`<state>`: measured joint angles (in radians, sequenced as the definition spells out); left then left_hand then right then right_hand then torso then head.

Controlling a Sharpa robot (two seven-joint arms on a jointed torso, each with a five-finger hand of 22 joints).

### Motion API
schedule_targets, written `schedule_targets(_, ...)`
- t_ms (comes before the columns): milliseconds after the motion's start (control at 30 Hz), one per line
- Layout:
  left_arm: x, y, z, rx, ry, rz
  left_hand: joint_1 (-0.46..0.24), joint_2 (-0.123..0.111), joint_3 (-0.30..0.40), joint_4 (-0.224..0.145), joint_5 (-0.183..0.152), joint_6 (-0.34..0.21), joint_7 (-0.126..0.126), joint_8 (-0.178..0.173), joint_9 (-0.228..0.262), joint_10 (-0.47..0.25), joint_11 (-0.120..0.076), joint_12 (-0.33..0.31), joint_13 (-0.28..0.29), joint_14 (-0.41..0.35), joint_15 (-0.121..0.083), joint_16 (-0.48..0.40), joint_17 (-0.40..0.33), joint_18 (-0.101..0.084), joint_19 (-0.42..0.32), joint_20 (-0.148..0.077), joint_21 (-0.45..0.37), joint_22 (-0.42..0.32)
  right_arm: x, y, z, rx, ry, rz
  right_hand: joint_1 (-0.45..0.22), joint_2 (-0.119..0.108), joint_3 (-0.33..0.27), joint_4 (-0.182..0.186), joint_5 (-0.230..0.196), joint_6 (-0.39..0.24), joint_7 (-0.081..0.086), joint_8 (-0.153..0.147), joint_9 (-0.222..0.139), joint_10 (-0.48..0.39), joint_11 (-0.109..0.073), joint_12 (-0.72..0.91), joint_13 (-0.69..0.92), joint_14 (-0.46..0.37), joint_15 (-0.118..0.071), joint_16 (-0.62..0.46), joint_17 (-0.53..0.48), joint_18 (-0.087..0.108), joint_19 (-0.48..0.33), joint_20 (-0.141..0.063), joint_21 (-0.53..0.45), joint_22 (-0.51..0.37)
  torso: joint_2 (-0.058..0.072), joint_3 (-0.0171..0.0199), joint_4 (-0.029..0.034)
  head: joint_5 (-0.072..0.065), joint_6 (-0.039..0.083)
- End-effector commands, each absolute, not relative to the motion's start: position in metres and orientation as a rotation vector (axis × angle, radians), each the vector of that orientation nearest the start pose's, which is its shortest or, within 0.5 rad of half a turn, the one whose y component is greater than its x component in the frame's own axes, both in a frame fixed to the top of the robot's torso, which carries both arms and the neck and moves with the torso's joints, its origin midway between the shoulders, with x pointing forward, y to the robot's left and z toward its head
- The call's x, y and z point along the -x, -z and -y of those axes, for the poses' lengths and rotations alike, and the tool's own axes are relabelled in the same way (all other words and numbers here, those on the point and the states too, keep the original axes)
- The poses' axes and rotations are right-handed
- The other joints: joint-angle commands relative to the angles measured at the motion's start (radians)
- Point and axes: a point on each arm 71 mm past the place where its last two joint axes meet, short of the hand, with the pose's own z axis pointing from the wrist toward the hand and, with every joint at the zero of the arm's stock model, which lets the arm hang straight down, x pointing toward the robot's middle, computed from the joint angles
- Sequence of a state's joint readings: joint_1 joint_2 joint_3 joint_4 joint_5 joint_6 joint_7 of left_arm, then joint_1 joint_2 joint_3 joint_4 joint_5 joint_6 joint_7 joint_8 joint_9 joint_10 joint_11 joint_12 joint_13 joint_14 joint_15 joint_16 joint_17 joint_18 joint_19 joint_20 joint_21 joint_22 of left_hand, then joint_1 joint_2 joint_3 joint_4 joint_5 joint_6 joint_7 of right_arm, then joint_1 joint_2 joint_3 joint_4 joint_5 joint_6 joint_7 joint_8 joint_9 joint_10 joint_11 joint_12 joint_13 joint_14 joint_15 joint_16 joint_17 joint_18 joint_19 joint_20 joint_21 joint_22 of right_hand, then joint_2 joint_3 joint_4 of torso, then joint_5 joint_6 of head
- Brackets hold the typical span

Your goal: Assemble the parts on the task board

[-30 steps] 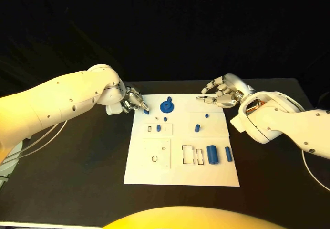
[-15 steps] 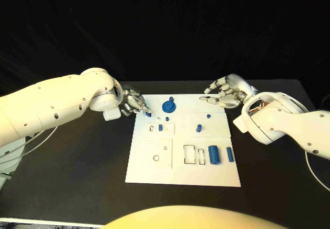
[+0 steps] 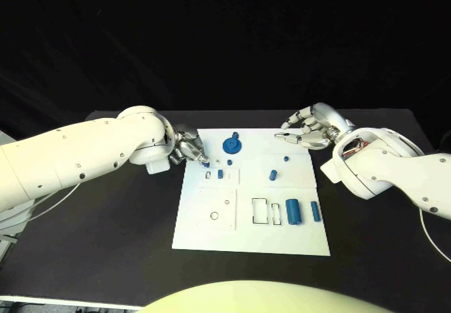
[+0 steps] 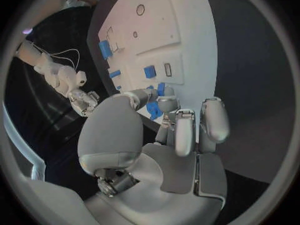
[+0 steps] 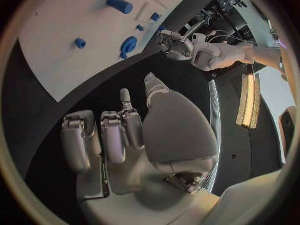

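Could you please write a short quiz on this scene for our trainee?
1. True or false: the right robot hand holds a part.
2. Where does the round part sit? A: on the board, near its edge farthest from the robot. B: on the board, near its edge closest to the robot. C: on the black table, off the board.
3. Fill in: the left robot hand pinches a small part of the colour ___.
Key: 1 false; 2 A; 3 blue.
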<state>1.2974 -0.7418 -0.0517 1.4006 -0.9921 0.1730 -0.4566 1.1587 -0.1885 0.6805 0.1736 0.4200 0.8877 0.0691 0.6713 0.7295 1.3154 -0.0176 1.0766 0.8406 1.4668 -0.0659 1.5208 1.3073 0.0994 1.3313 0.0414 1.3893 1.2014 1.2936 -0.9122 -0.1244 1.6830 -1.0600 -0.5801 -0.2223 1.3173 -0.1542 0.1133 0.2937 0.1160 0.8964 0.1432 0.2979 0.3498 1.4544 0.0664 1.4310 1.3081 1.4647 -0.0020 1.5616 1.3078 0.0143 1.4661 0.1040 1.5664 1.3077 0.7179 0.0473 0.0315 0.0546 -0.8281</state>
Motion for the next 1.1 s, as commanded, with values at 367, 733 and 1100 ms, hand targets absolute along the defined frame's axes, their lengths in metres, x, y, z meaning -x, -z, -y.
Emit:
schedule_targets(367, -0.505, 0.201, -0.190, 0.114, 0.486, -2.336, -0.010, -0.002, 0.190, -0.194, 0.006, 0.018, -0.009, 0.002, -0.001, 0.007, -0.001, 0.002, -0.001, 0.075, -0.008, 0.002, 0.151, -0.015, 0.004, -0.001, 0.003, 0.000, -0.466, 0.158, 0.207, -0.338, -0.761, -1.598, -0.007, 0.007, 0.000, -0.001, 0.007, -0.008, 0.002, 0.004, 0.001, -0.001, -0.002, -0.002, 0.148, 0.099, -0.006, -0.003, 0.234, -0.014, 0.105, -0.008, 0.004, 0.263, 0.001, 0.0016, 0.0001, 0.000, -0.010)
schedule_targets(733, -0.502, 0.206, -0.191, 0.113, 0.486, -2.369, -0.010, -0.005, 0.191, -0.195, 0.009, 0.020, -0.009, 0.003, 0.000, 0.018, -0.002, 0.021, 0.026, 0.073, -0.009, -0.001, 0.145, -0.015, 0.004, -0.002, 0.003, 0.001, -0.466, 0.158, 0.206, -0.339, -0.762, -1.596, -0.007, 0.008, 0.001, -0.002, 0.008, -0.009, 0.002, 0.005, 0.001, -0.001, -0.002, -0.003, 0.147, 0.099, -0.006, -0.004, 0.233, -0.014, 0.105, -0.008, 0.004, 0.263, 0.000, 0.0017, -0.0006, 0.001, -0.015)
schedule_targets(1100, -0.499, 0.210, -0.192, 0.111, 0.485, -2.386, -0.010, -0.005, 0.191, -0.195, 0.010, 0.020, -0.009, 0.003, 0.000, 0.020, -0.002, 0.024, 0.030, 0.073, -0.009, 0.000, 0.145, -0.015, 0.004, -0.002, 0.003, 0.000, -0.466, 0.158, 0.206, -0.339, -0.762, -1.597, -0.007, 0.008, 0.001, -0.002, 0.008, -0.009, 0.002, 0.005, 0.001, -0.001, -0.002, -0.003, 0.147, 0.099, -0.006, -0.004, 0.233, -0.014, 0.105, -0.008, 0.004, 0.263, 0.001, 0.0014, -0.0008, 0.002, -0.016)
